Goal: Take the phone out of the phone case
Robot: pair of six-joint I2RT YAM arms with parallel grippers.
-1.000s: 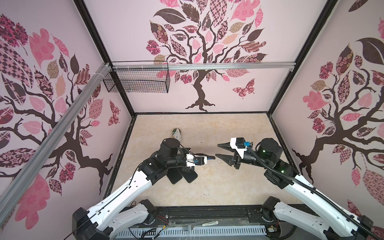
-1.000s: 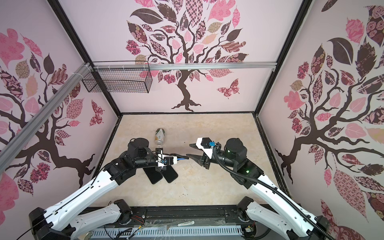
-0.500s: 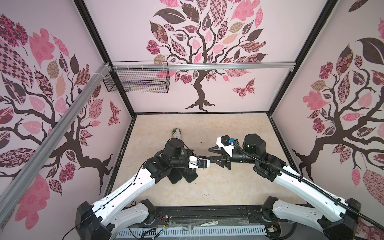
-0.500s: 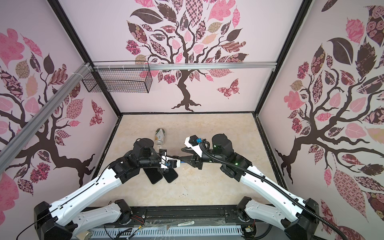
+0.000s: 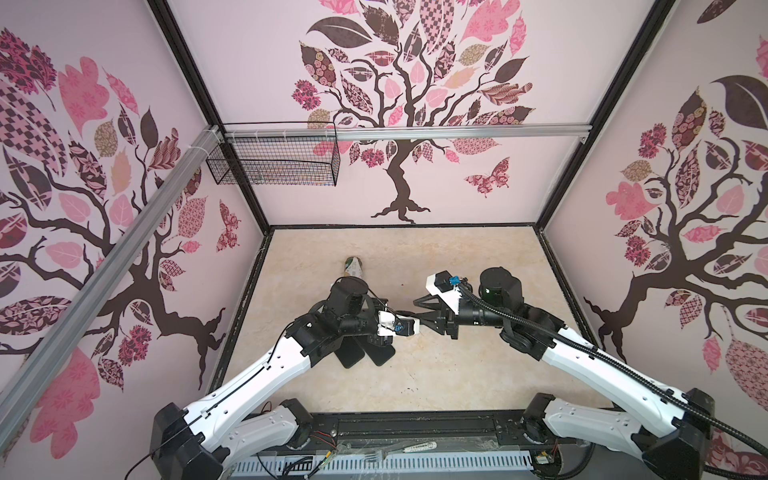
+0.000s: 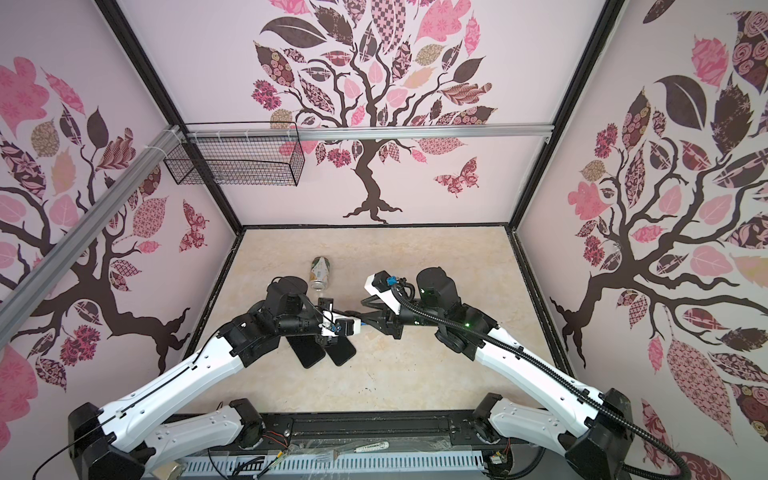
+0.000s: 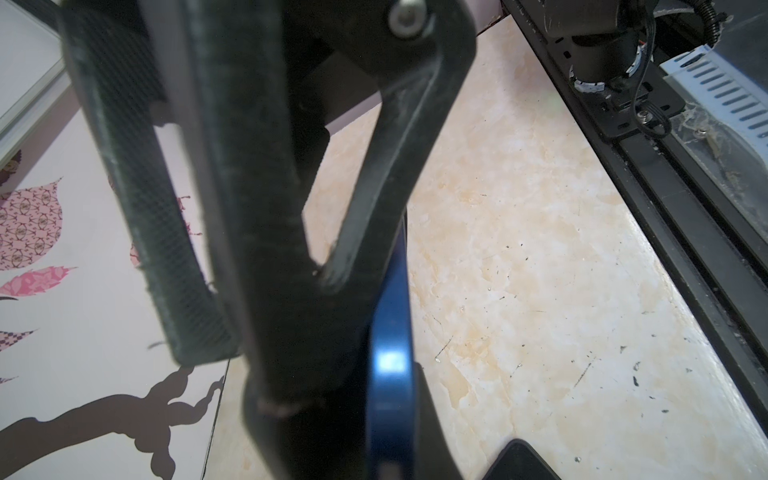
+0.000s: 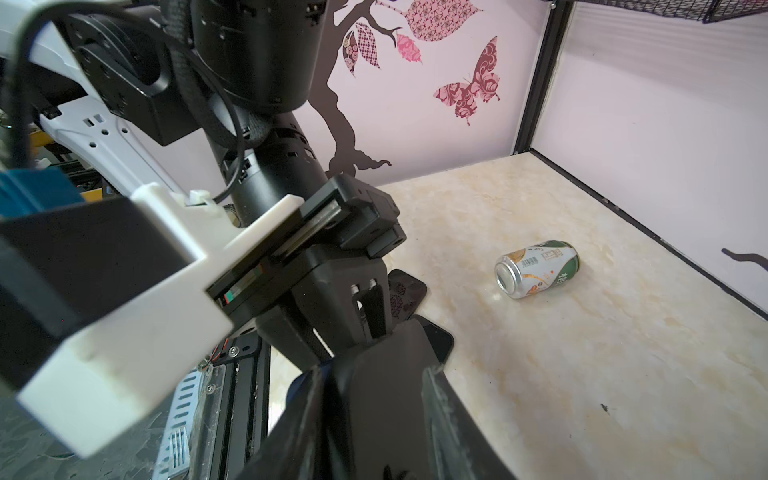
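The right gripper [image 5: 418, 312] has swung in leftward over the table [image 5: 457, 374]. 1 second ago it hung well apart from the left wrist camera [image 5: 397, 326]; now its fingertips sit just beside that block. Its jaws stand a little narrower than before. The right arm's black joint [image 5: 498, 282] has come leftward too, and the left arm [image 5: 266, 370] has nudged slightly toward it.

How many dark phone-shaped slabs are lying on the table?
2, fanned out under the left arm: one slab, a second slab beside it. Others may be hidden beneath.
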